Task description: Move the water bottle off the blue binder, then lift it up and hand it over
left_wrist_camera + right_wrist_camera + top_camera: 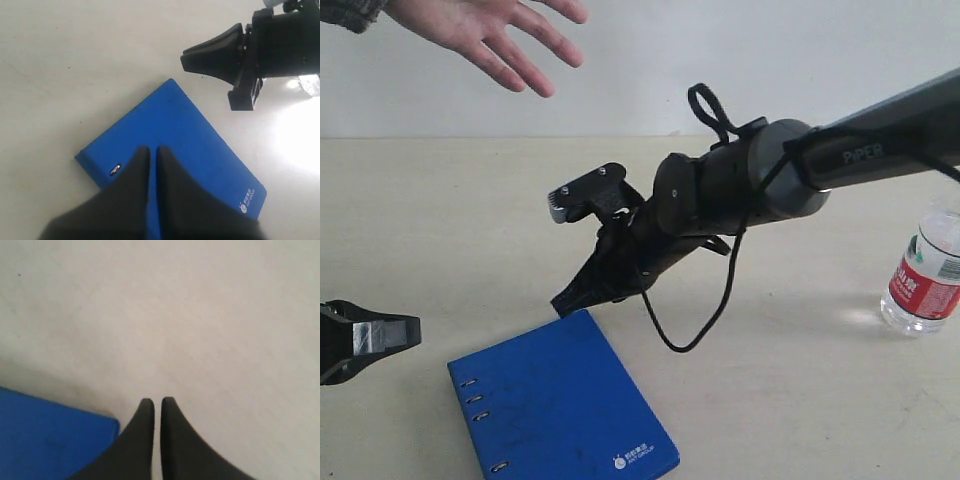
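The jaws of the right gripper (568,300) are pressed together and nothing is held. Its tips are positioned just beside the far corner of the blue binder (560,410); contact cannot be confirmed. The jaws of the left gripper (152,150) are likewise closed on nothing, near the binder's spine edge. The binder is laid flat on the worktop (440,220), well short of its far edge. The water bottle (923,280) is stood upright toward the worktop's right side, well apart from the binder.

The bottle and the left gripper are cut off by the exterior view's edges. An open person's hand (485,30) is cropped at the top.

The marking "PiPER" (863,155) is printed on the right arm. The binder's white logo (630,458) and the bottle's red and white label (920,285) cannot be read.
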